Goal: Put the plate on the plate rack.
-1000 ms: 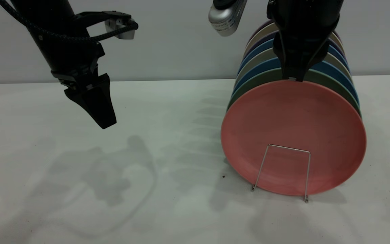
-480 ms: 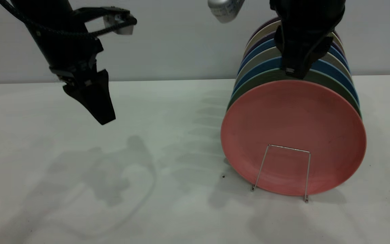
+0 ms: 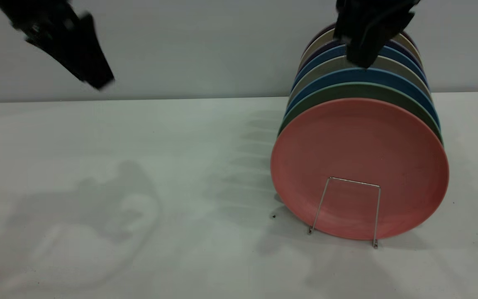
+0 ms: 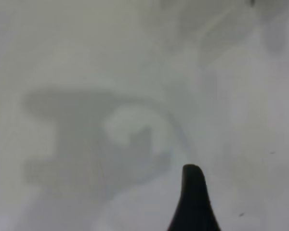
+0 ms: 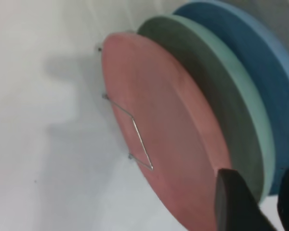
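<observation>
One round salmon-pink matte plate (image 3: pixel 359 166), standing upright at the front of a row of plates, seated behind the front loop of the thin silver wire plate rack (image 3: pixel 349 207); teal-green plate (image 3: pixel 359 92) directly behind it, blue plate (image 3: pixel 363 77) behind that. Rack rests on the white surface (image 3: pixel 139 166). Right gripper (image 3: pixel 365 37): above the row, apart from the pink plate, jaws apart, empty. Left gripper (image 3: pixel 93 74): high, well away; jaws' state cannot be told. Placement judged complete; only arm withdrawal remains
</observation>
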`<control>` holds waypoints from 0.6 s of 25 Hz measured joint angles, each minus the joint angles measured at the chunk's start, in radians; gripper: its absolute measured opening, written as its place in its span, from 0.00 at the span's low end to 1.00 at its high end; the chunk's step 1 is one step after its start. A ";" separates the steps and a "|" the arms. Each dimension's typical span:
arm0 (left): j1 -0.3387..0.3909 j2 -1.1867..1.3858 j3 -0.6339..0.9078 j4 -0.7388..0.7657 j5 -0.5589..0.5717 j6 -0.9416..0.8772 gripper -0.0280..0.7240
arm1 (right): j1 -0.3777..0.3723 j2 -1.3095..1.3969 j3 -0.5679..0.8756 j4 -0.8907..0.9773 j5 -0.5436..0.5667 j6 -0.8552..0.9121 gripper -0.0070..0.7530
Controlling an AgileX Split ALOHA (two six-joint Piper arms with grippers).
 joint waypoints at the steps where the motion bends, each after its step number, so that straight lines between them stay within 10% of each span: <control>1: 0.024 -0.013 0.000 -0.024 0.015 0.000 0.81 | -0.002 -0.013 0.000 0.004 0.004 0.011 0.32; 15: 0.092 -0.262 0.002 -0.090 0.111 -0.050 0.81 | -0.126 -0.255 0.000 0.132 0.159 0.044 0.32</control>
